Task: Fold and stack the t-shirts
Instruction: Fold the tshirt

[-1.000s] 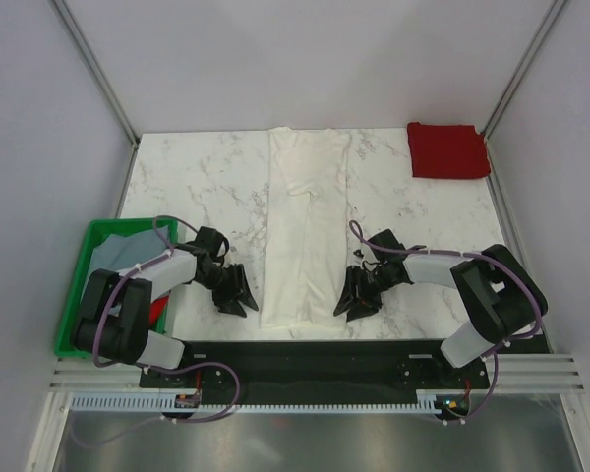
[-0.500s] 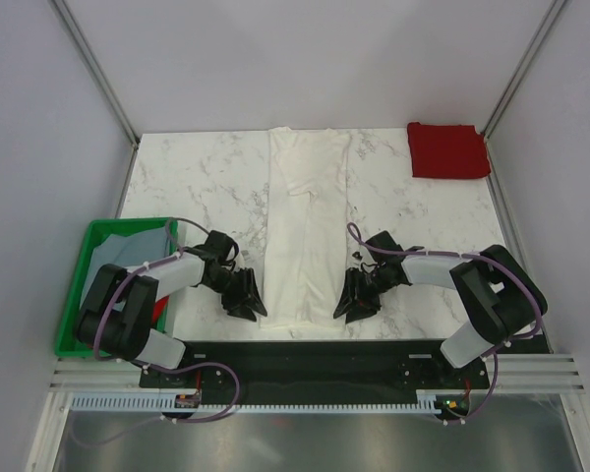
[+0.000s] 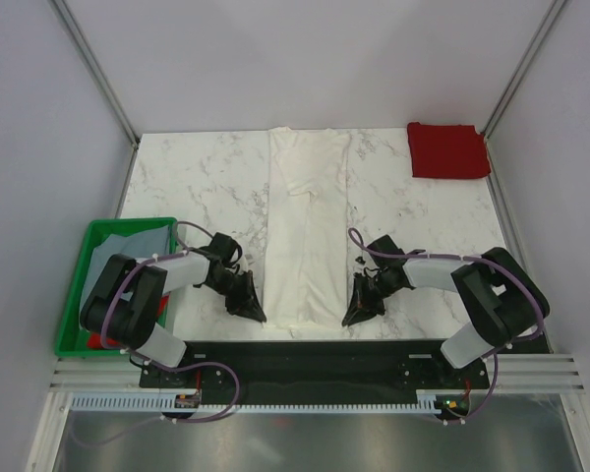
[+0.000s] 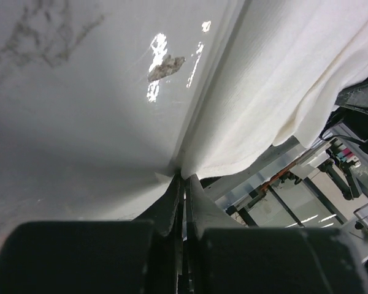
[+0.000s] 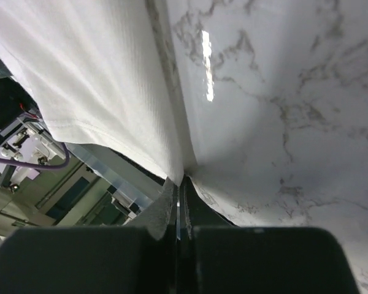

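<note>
A large white t-shirt (image 3: 307,226) lies folded into a long narrow strip down the middle of the marble table. My left gripper (image 3: 255,313) is shut on the strip's near left corner. In the left wrist view the cloth (image 4: 282,73) gathers into the closed tips (image 4: 184,179). My right gripper (image 3: 353,317) is shut on the near right corner, and the right wrist view shows the hem (image 5: 92,67) drawn into its closed tips (image 5: 179,180). A dark red t-shirt (image 3: 447,149) sits folded at the back right corner.
A green plastic crate (image 3: 75,285) stands at the near left and holds a grey-blue shirt (image 3: 138,246) and a bit of bright red cloth (image 3: 98,341). The black base rail (image 3: 305,359) runs just in front of the shirt's near hem. White walls enclose the table.
Both grippers went from open to shut. The left one slid right to the shirt's near left corner; the right one settled onto the near right corner.
</note>
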`<state>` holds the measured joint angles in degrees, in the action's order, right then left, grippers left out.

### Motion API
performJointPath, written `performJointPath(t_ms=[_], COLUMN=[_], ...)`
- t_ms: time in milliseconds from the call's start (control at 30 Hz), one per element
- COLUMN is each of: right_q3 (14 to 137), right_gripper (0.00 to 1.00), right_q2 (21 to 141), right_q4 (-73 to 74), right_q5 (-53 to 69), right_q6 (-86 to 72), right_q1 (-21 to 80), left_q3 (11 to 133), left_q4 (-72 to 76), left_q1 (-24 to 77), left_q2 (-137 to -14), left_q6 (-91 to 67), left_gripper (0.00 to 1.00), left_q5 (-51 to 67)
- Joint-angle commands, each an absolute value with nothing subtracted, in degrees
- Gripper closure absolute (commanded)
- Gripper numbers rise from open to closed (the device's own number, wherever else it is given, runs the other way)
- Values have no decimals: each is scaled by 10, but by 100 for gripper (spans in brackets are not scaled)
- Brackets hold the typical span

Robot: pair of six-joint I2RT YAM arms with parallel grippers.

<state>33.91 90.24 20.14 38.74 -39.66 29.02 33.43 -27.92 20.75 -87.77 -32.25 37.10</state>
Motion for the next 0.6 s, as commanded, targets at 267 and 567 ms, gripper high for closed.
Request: performJointPath(t_ms=[267, 567], right_q3=[546, 699], right_gripper=[100, 100], right_q2=[881, 989], right_q4=[314, 258], right_q5=[344, 327], right_q6=[-248, -231], right_q1=[171, 121], left_q3=[535, 771], left_q4=[-279, -281], left_q1=[152, 124], left_q2=[-909, -1069], left_q6=[-264, -234], left_gripper=[98, 98], left_q5=[386, 373])
